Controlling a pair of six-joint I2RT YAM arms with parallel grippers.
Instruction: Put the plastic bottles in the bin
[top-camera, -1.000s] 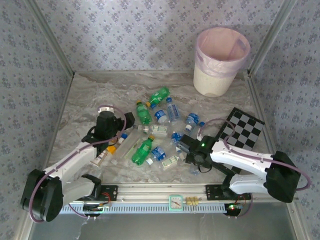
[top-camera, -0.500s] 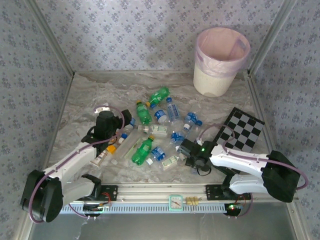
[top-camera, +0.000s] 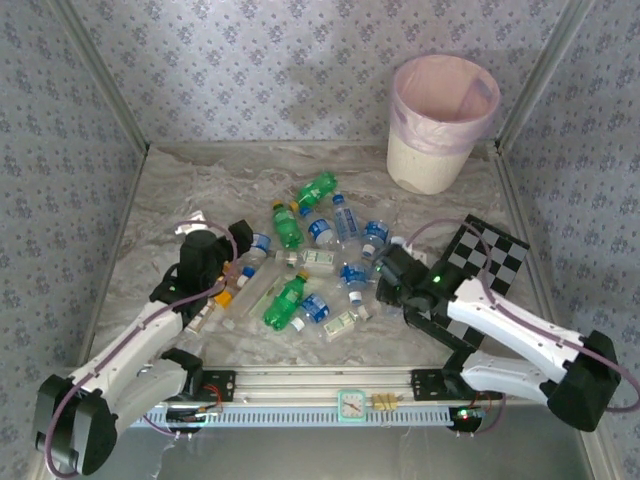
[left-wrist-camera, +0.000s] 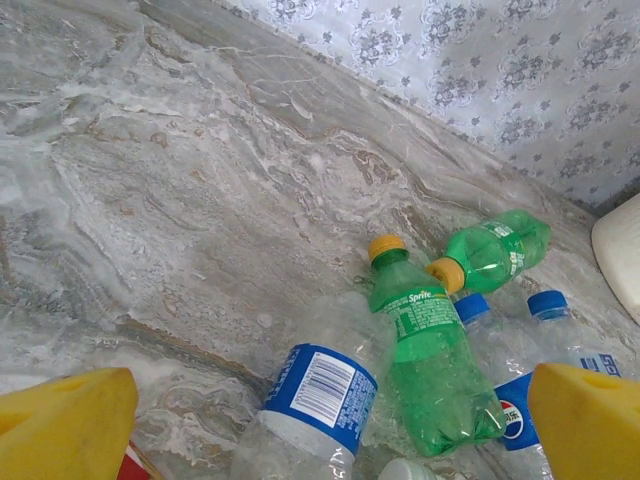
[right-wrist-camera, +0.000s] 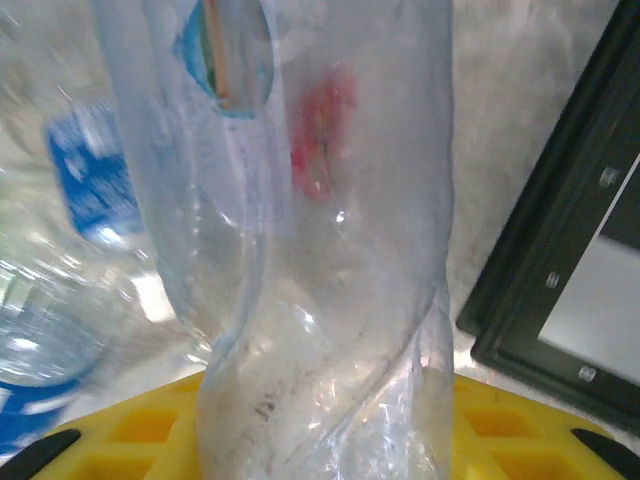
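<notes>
The right gripper (top-camera: 388, 264) has its jaws clenched on a clear bottle (right-wrist-camera: 330, 260). It is crumpled and see-through, and in the wrist view it rises out of the yellow base of the jaws. Just to its right runs the black edge of a checkerboard (top-camera: 487, 258). To its left are the blue-labelled bottles at the near side of the heap.

The left gripper (top-camera: 240, 242) hangs over the left side of the heap with its jaws spread wide, released. From its wrist camera a blue-label bottle (left-wrist-camera: 315, 400) lies on the worktop (top-camera: 190, 190) between the two yellow tips. A green Sprite bottle (left-wrist-camera: 432, 350) lies just beside it, and a second green bottle (left-wrist-camera: 495, 250) lies beyond, the two yellow caps close together.

The rest of the plastic bottles (top-camera: 285, 300) lie scattered mid-worktop, between the two arms. The bin (top-camera: 425, 165) stands at the far right corner, pink liner over its rim, well apart from both grippers.
</notes>
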